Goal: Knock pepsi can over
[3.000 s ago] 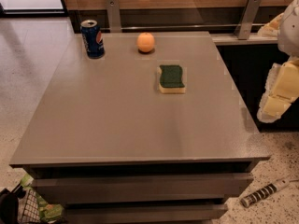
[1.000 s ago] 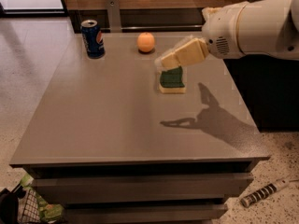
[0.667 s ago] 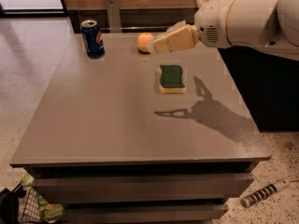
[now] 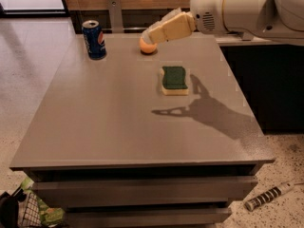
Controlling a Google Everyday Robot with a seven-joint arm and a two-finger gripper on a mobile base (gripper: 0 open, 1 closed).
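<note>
The pepsi can [image 4: 95, 39], dark blue with a silver top, stands upright near the far left corner of the grey table [image 4: 118, 122]. My gripper [image 4: 156, 33] reaches in from the upper right on a white arm and hangs above the table's far edge. It is to the right of the can, with a clear gap between them, and partly covers the orange [image 4: 147, 46].
A green-topped yellow sponge [image 4: 174, 80] lies right of the table's middle. A metal post [image 4: 114, 14] stands behind the far edge. A dark cabinet is to the right. A handle-like tool [image 4: 268, 195] lies on the floor at the lower right.
The arm has swung in from the right and moved left and farther back, from above the sponge to in front of the orange, nearer the can. The can, orange and sponge have not moved.
</note>
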